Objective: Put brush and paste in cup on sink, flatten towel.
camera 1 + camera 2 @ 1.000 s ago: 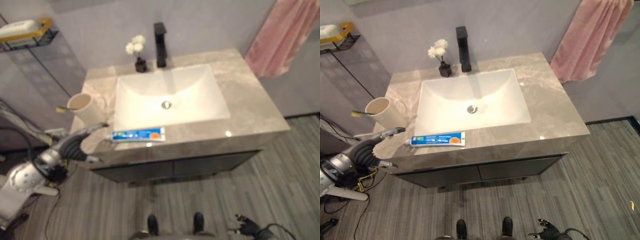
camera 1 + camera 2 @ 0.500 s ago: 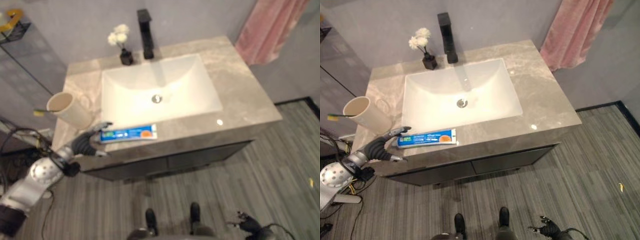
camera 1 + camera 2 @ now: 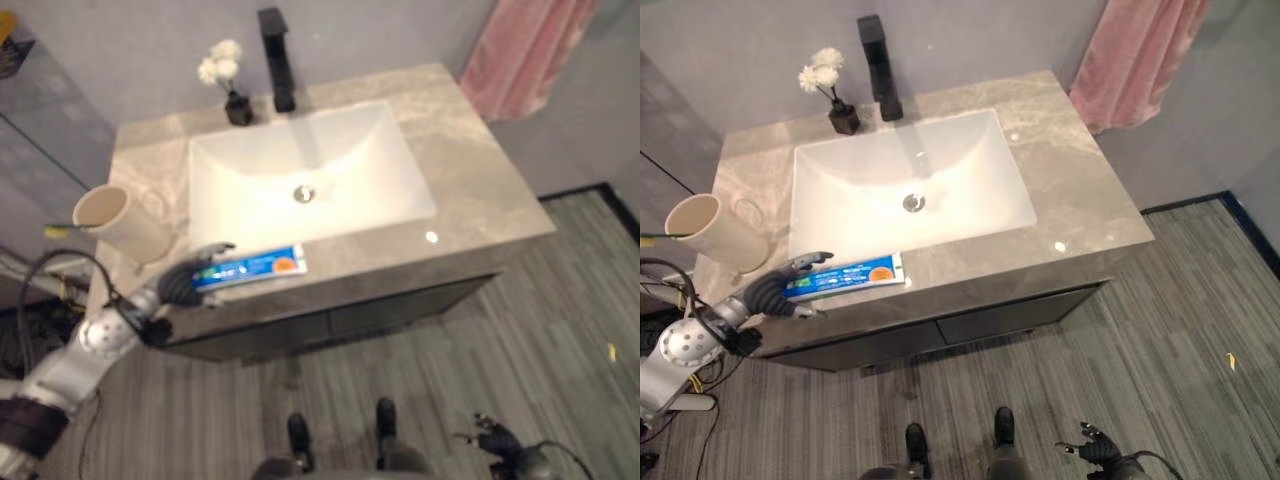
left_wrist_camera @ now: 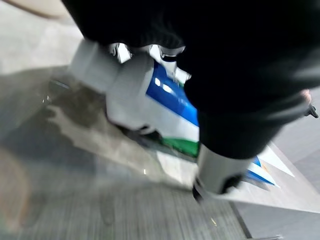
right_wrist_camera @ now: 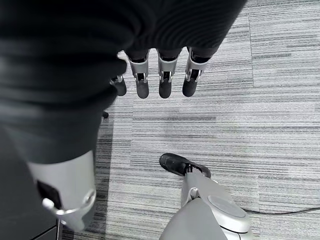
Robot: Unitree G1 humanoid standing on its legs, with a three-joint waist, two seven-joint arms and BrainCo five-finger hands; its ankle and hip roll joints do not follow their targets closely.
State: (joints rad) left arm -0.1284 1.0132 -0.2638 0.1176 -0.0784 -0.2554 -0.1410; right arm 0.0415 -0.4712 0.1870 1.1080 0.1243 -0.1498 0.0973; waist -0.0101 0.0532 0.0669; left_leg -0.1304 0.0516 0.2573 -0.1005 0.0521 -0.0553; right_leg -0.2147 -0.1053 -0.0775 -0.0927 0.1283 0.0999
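Note:
A blue and white toothpaste tube (image 3: 252, 267) lies on the counter's front strip, before the basin. My left hand (image 3: 183, 281) is at its left, capped end: straight fingers (image 3: 812, 260) reach over the end and the thumb (image 4: 218, 172) lies on the near side, so the tube (image 4: 150, 97) sits between them, ungripped. A cream cup (image 3: 112, 219) stands on the counter's left end, with a yellow-handled brush (image 3: 54, 231) poking out of it. A pink towel (image 3: 524, 48) hangs on the wall at the right. My right hand (image 5: 159, 75) hangs open over the floor.
A white basin (image 3: 305, 180) fills the grey stone counter (image 3: 478, 190). A black faucet (image 3: 274, 58) and a small dark vase of white flowers (image 3: 226, 86) stand behind the basin. Dark cabinet fronts sit under the counter, with grey striped floor (image 3: 480, 350) in front.
The camera has shifted. My left hand has moved forward along the counter's front edge, from beside the cup to the toothpaste's capped end.

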